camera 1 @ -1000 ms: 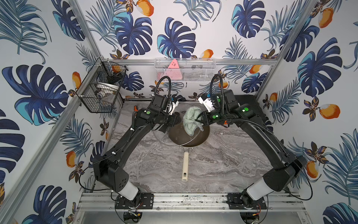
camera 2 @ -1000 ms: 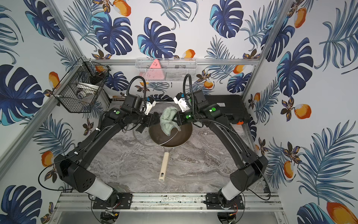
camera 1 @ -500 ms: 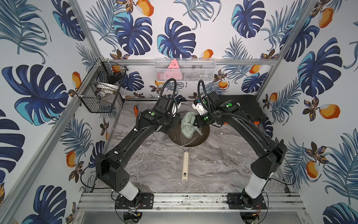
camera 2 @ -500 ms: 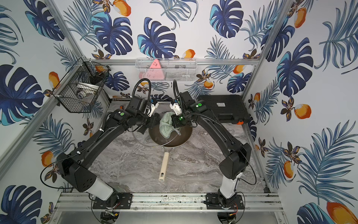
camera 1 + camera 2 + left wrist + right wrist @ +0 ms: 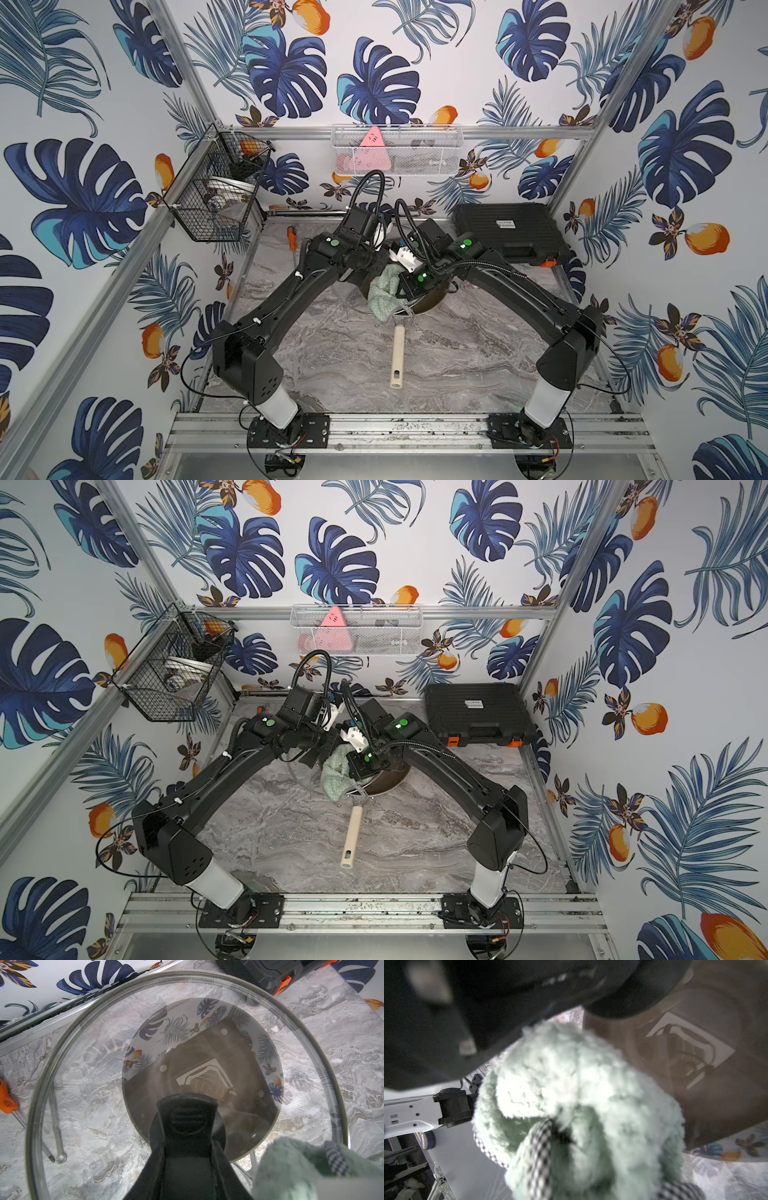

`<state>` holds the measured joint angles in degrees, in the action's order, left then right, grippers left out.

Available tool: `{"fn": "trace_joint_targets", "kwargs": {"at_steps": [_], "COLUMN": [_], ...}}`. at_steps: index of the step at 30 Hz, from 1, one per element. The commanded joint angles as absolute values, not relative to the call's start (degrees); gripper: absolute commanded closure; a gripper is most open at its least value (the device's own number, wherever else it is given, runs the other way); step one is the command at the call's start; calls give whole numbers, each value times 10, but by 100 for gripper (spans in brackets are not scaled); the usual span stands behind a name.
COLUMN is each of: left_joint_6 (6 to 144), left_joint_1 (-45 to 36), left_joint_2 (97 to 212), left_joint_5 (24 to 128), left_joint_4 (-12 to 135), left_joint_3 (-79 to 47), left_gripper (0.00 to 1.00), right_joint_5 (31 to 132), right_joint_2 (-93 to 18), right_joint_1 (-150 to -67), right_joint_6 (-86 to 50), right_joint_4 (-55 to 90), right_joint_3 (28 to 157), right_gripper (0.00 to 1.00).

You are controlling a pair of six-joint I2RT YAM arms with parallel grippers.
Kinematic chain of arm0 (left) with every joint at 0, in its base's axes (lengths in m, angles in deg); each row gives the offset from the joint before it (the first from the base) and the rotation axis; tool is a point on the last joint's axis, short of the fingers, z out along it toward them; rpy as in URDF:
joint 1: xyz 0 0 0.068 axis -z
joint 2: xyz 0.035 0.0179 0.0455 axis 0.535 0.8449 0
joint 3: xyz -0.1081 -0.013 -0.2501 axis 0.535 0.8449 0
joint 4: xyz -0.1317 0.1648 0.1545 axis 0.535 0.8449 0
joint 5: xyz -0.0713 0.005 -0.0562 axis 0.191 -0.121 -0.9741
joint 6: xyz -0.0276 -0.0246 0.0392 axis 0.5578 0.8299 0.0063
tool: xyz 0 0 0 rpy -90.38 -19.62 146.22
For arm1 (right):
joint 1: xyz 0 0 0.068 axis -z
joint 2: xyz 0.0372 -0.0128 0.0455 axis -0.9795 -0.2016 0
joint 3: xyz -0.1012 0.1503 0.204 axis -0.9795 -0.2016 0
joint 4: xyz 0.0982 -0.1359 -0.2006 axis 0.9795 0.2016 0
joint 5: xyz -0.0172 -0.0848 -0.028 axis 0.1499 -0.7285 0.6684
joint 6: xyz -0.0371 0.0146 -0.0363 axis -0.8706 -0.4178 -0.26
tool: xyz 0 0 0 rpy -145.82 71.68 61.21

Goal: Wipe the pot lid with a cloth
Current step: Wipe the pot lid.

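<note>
The pot lid (image 5: 93,1084) is clear glass with a metal rim and hangs tilted over the brown pan (image 5: 432,306). My left gripper (image 5: 187,1144) is shut on the lid's black handle (image 5: 187,1118). In both top views only a faint arc of the lid (image 5: 355,297) (image 5: 301,777) shows beside the left gripper (image 5: 376,266). The mint-green cloth (image 5: 384,296) (image 5: 337,773) (image 5: 581,1105) is bunched in my right gripper (image 5: 405,286), which is shut on it and presses it on the lid near the rim. The cloth hides the right jaws in the right wrist view.
The pan's cream handle (image 5: 397,357) points toward the front rail. A black case (image 5: 509,232) lies at the back right. An orange-handled screwdriver (image 5: 292,235) lies at the back left. A wire basket (image 5: 216,191) hangs on the left wall. A mesh shelf holds a pink triangle (image 5: 370,145).
The right arm has swept the cloth across the lid, from above the pan's middle toward its front-left edge. The left gripper keeps its hold on the lid and has hardly moved.
</note>
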<state>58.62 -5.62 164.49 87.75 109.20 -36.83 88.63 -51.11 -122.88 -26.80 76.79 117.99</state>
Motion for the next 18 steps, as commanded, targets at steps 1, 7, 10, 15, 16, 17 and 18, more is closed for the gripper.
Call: {"fn": "trace_joint_targets", "kwargs": {"at_steps": [1, 7, 10, 15, 16, 17, 18], "left_joint_6": [587, 591, 593, 591, 592, 592, 591], "left_joint_1": [-53, -48, -47, -46, -47, -46, -47], "left_joint_2": [1645, 1643, 1636, 1622, 1618, 1614, 1610], "left_joint_5": [871, 869, 870, 870, 869, 868, 866], "left_joint_4": [1021, 1018, 1017, 1020, 1021, 1022, 1023], "left_joint_3": [-382, -375, -368, -362, -361, -360, -359], "left_gripper": [100, 100, 100, 100, 100, 100, 100], "right_joint_5": [915, 874, 852, 845, 845, 848, 851], "right_joint_2": [-494, -464, -456, -453, -454, -455, -456], "right_joint_1": [-1242, -1242, -1236, -1211, -1205, -1197, -1189], "right_joint_6": [-243, -225, -223, -221, -223, -224, -225], "right_joint_4": [722, 696, 698, 701, 703, 703, 700], "right_joint_3": [1153, 1128, 1137, 1148, 1152, 1154, 1155], "right_gripper": [100, 100, 100, 100, 100, 100, 100]}}
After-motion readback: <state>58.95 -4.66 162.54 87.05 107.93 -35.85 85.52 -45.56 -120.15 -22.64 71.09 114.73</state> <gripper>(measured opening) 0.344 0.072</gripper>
